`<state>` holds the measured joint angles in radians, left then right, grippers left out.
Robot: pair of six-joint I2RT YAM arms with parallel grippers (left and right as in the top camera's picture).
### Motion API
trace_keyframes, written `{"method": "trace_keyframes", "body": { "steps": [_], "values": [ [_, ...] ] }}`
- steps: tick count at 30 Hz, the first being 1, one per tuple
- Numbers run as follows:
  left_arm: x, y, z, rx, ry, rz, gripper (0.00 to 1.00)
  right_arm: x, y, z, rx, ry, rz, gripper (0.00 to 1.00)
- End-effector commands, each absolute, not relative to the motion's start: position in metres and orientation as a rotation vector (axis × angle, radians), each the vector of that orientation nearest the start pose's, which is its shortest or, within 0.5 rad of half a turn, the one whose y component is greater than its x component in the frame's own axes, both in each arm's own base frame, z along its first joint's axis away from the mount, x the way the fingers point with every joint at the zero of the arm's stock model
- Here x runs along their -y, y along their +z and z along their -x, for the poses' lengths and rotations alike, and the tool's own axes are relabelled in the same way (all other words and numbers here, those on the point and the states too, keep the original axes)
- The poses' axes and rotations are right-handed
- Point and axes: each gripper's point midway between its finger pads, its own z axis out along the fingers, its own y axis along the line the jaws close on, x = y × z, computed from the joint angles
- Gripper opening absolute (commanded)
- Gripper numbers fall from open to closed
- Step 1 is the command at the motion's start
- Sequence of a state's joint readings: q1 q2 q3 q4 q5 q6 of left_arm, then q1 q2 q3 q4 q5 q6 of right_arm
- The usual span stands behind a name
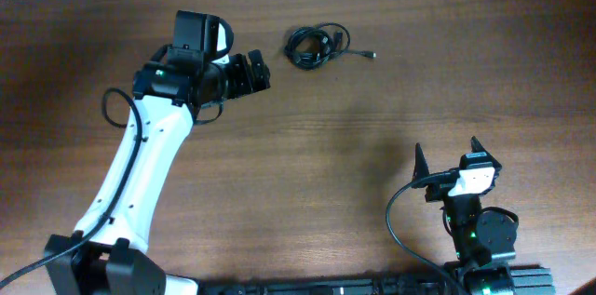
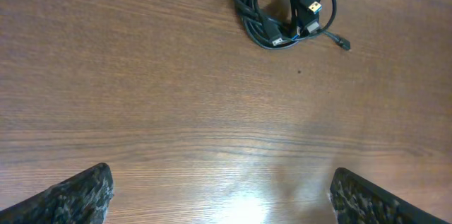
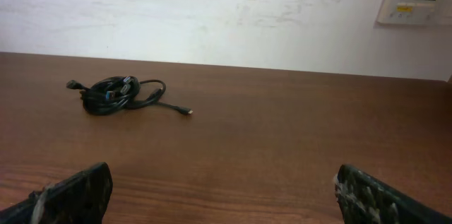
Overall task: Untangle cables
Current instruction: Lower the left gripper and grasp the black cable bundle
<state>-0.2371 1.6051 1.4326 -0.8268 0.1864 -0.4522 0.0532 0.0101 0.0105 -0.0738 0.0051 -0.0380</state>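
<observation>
Check the left pincer (image 1: 259, 73): its jaws are released and grasp nothing, and it hovers near the cables (image 1: 315, 46) on the left arm's side, apart from them. The right pincer (image 1: 450, 157) is also released and empty, well apart from the cables. The cables lie coiled in one black bundle on the table (image 1: 326, 165), with one plug end (image 1: 372, 55) trailing out on the right arm's side.

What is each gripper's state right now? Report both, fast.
Left gripper: open, holding nothing; the cables lie ahead of it, untouched.
Right gripper: open, holding nothing.
</observation>
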Motion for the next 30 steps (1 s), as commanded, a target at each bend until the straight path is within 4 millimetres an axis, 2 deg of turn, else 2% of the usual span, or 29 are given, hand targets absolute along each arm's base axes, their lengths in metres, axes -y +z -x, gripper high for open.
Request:
{"method": "trace_keyframes", "body": {
  "steps": [1, 4, 5, 7, 8, 11, 14, 15, 16, 17, 18, 19, 21, 22, 24, 25, 27, 29, 30],
  "values": [
    [0.149, 0.175, -0.403, -2.637, -0.526, 0.237, 0.99, -0.014, 0.156, -0.246, -1.647, 0.007, 0.082, 0.99],
    [0.161, 0.159, -0.422, -2.609, -0.489, 0.206, 0.93, -0.014, 0.156, -0.246, -1.647, 0.007, 0.082, 0.99],
    [0.165, 0.155, -0.430, -2.592, -0.479, 0.200, 0.88, -0.014, 0.156, -0.246, -1.647, 0.007, 0.083, 0.99],
    [0.177, 0.144, -0.452, -2.536, -0.480, 0.177, 0.84, -0.014, 0.156, -0.246, -1.647, 0.007, 0.082, 0.99],
    [0.179, 0.135, -0.468, -2.493, -0.431, 0.181, 0.77, -0.014, 0.156, -0.246, -1.647, 0.007, 0.083, 0.99],
    [0.202, 0.110, -0.507, -2.380, -0.453, 0.155, 0.80, -0.014, 0.156, -0.246, -1.647, 0.007, 0.082, 0.99],
    [0.223, 0.075, -0.527, -2.331, -0.485, 0.126, 0.78, -0.014, 0.156, -0.246, -1.647, 0.007, 0.083, 0.99],
    [0.226, 0.059, -0.532, -2.330, -0.487, 0.123, 0.71, -0.014, 0.156, -0.246, -1.647, 0.007, 0.082, 0.99],
    [0.227, 0.041, -0.533, -2.345, -0.481, 0.124, 0.48, -0.014, 0.156, -0.246, -1.647, 0.007, 0.082, 0.99],
    [0.226, 0.028, -0.531, -2.371, -0.470, 0.125, 0.35, -0.014, 0.156, -0.246, -1.647, 0.007, 0.082, 0.99],
    [0.226, 0.026, -0.529, -2.380, -0.466, 0.125, 0.25, -0.014, 0.156, -0.246, -1.647, 0.007, 0.082, 0.99],
    [0.226, 0.025, -0.528, -2.387, -0.463, 0.125, 0.00, -0.014, 0.156, -0.246, -1.647, 0.007, 0.082, 0.99],
    [0.224, 0.025, -0.524, -2.407, -0.454, 0.127, 0.00, -0.014, 0.156, -0.246, -1.647, 0.007, 0.083, 0.99],
    [0.220, 0.031, -0.518, -2.433, -0.441, 0.127, 0.00, -0.014, 0.156, -0.246, -1.647, 0.007, 0.083, 0.99],
    [0.212, 0.059, -0.505, -2.458, -0.420, 0.125, 0.00, -0.014, 0.156, -0.246, -1.647, 0.007, 0.083, 0.99],
    [0.205, 0.084, -0.496, -2.458, -0.397, 0.134, 0.00, -0.014, 0.156, -0.246, -1.647, 0.007, 0.083, 0.99],
    [0.188, 0.164, -0.458, -2.436, -0.400, 0.136, 0.00, -0.014, 0.156, -0.246, -1.647, 0.007, 0.082, 0.99],
    [0.177, 0.208, -0.426, -2.425, -0.408, 0.132, 0.00, -0.014, 0.156, -0.246, -1.647, 0.007, 0.082, 0.99],
    [0.171, 0.219, -0.411, -2.438, -0.404, 0.132, 0.00, -0.014, 0.156, -0.246, -1.647, 0.007, 0.083, 0.99]
  ]
}}
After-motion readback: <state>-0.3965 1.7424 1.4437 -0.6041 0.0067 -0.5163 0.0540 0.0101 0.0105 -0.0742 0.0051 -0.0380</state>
